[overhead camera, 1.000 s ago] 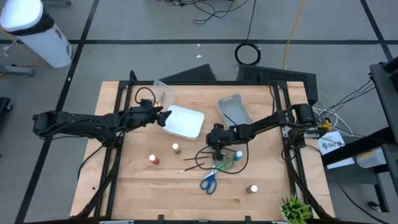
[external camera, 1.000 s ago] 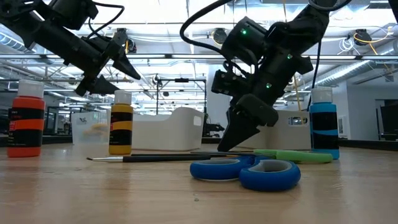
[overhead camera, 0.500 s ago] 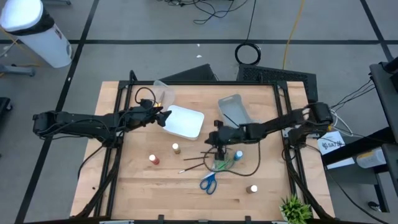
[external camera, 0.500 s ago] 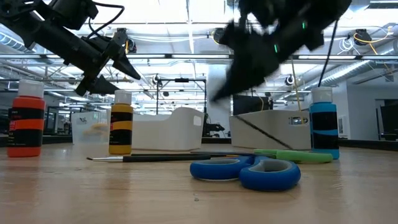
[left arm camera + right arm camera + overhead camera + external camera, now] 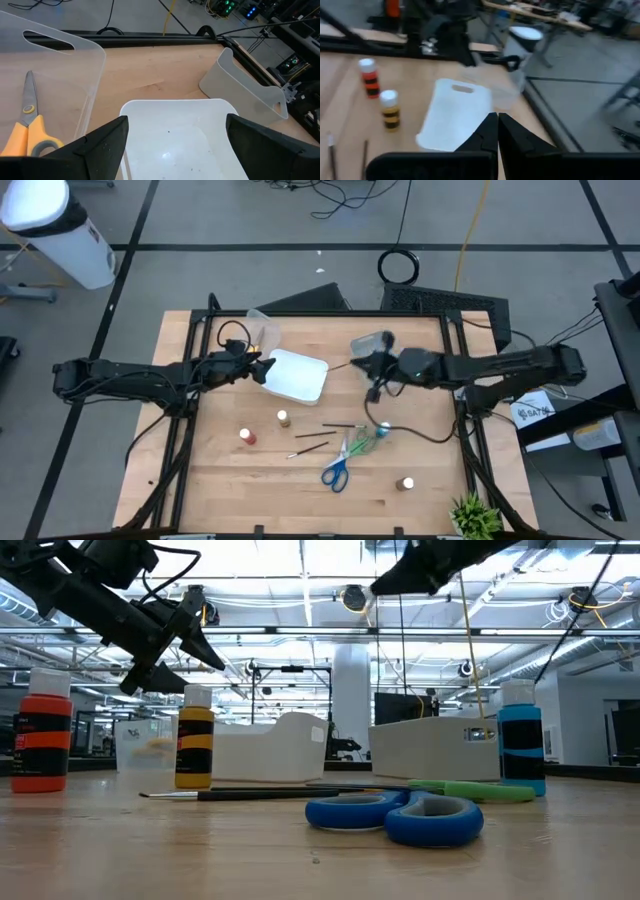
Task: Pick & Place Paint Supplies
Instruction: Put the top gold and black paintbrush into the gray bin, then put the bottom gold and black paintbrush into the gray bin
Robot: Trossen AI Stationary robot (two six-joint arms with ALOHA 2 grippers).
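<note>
My right fingers (image 5: 374, 370), raised above the counter, pinch what looks like a thin dark paintbrush (image 5: 346, 366). Its length points toward the white plastic tray (image 5: 296, 376) (the grey plastic bin (image 5: 372, 346) is just beside me).

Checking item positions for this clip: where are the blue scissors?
High view: the blue scissors lie on the table's near middle, just in front of the green scissors.

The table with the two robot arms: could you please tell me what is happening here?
Two arms are sorting paint supplies into bins. The right hand is shut and raised over the grey bin; whether it holds a brush is unclear. The left hand hovers open at the white bin. Paintbrushes, green scissors, blue scissors and bottles lie on the table.
</note>
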